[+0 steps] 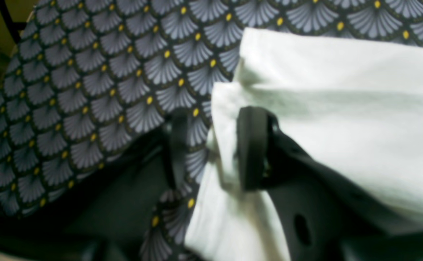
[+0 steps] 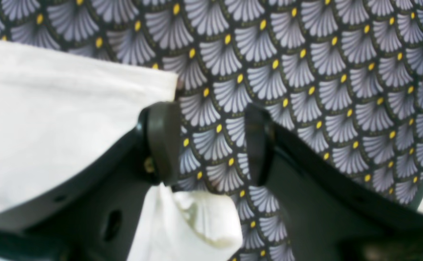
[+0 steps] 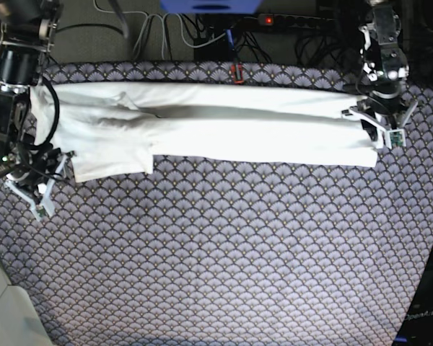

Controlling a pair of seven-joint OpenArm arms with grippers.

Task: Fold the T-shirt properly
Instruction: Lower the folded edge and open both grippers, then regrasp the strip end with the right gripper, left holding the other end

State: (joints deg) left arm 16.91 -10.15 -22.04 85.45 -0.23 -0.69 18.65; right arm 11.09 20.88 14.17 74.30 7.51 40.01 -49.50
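Lying as a long band along the far edge of the fan-patterned grey tablecloth (image 3: 224, 245), the large white cotton T-shirt (image 3: 224, 130) is folded lengthwise. The left gripper (image 1: 215, 148) stands at its end with a cloth fold between parted jaws; whether it pinches is unclear. The right gripper (image 2: 211, 141) stands open just beside the other end. Closing fully on both layers before lifting likely keeps the edges aligned.

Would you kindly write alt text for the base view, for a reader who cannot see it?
A white T-shirt, folded into a long band, stretches across the far side of a fan-patterned tablecloth. The left gripper sits at the band's right end and the right gripper at its left end, by a sleeve flap. Cables and a power strip lie beyond.
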